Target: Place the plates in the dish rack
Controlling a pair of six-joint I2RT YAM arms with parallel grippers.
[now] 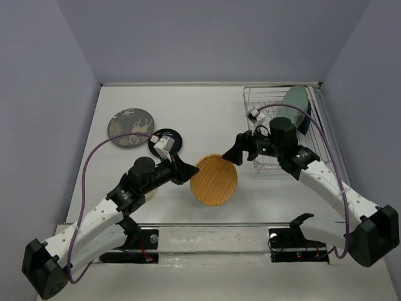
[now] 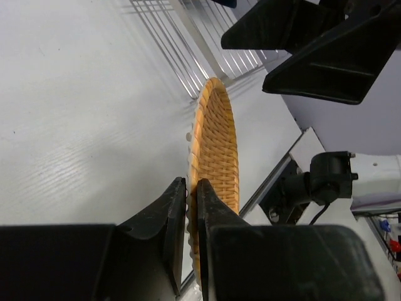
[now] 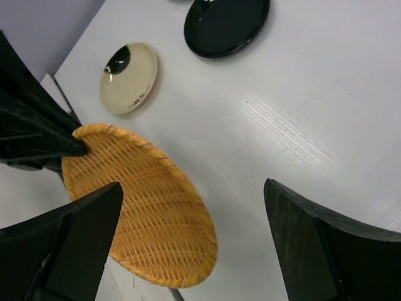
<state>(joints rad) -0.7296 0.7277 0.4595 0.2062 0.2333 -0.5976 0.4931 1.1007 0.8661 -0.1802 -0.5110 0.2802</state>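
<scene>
Toward the counter's near edge, the left gripper (image 2: 191, 188) is clamped on the rim of the round orange woven plate (image 1: 213, 180), holding it tilted. Just beyond, the right gripper (image 1: 239, 152) hangs with its fingers spread wide, touching nothing. Farther left lie a round cream plate (image 3: 128, 77), a glossy black plate (image 3: 227, 22) and a grey-brown patterned plate (image 1: 131, 128). In the far right corner, the silver wire dish rack (image 1: 250, 94) holds a pale teal plate (image 1: 293, 106) upright.

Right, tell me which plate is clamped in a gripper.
The round orange woven plate, pinched at its rim by the left gripper; the glossy black plate and cream plate lie flat on the table.
</scene>
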